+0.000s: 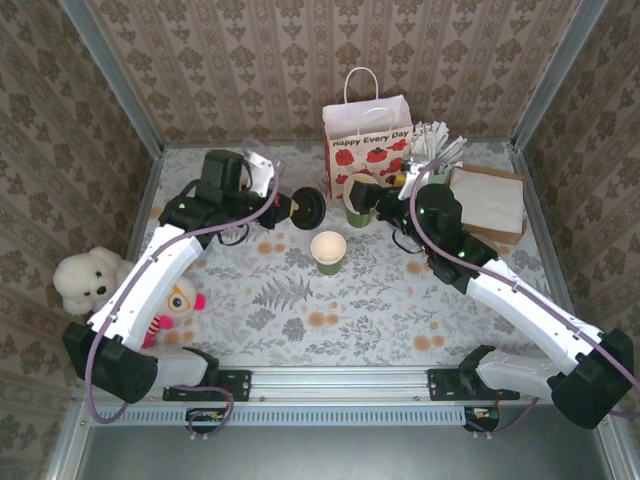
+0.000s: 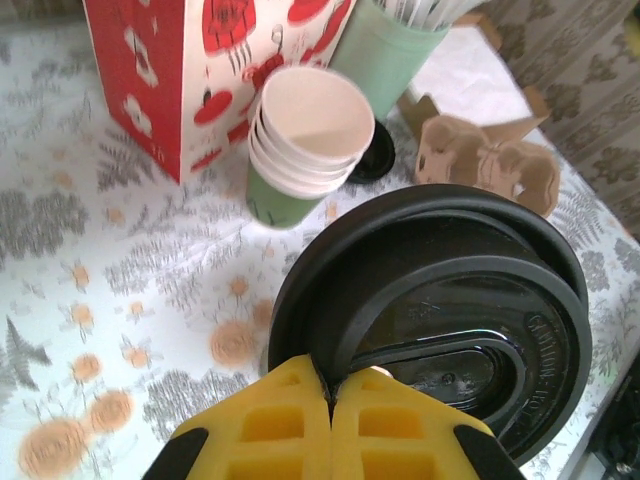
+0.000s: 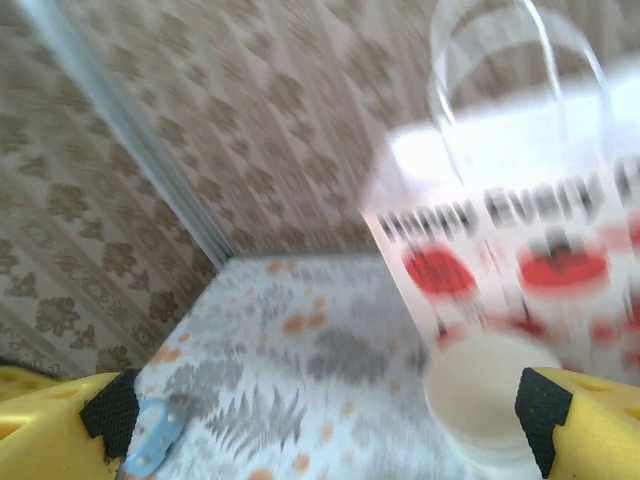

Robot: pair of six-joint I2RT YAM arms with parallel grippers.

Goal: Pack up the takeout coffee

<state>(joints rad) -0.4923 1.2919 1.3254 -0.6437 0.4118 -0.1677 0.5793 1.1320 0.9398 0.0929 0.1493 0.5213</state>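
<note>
Yellow fingers (image 2: 290, 425) of the left gripper (image 2: 330, 388) are clenched on the rim of a black lid (image 2: 470, 330), held above the floral counter (image 2: 120, 300). Seen from above, the lid hangs just up and left of the green cup (image 1: 328, 250). That cup stands upright and open-topped near the middle of the counter, between the two arms, and it is apart from the lid. Farther back, a stack (image 2: 310, 135) of unlidded cups stands just before the red-and-white bag (image 2: 150, 80), with a mint cup (image 2: 390, 60) of sticks beside it. The right gripper (image 3: 328, 415) is spread wide and holds nothing. Its wrist view is blurred, and the stack's pale top shows between its fingers, though whether they touch it cannot be told.
</note>
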